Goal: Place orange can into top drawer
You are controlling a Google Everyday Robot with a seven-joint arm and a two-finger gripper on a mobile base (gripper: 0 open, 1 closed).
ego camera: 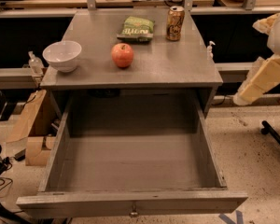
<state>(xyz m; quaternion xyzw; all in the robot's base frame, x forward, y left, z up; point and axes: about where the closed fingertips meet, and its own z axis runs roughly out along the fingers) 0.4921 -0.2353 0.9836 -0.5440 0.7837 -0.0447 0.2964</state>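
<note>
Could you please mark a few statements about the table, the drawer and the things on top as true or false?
1. The can stands upright near the back right of the table. True.
2. The drawer is shut. False: it is pulled out, fully open.
3. The apple lies in the bowl. False: it sits on the table, right of the bowl and apart from it.
4. The end effector grips the can. False: it hangs off the table's right side, well away from the can.
5. A green snack bag lies left of the can. True.
</note>
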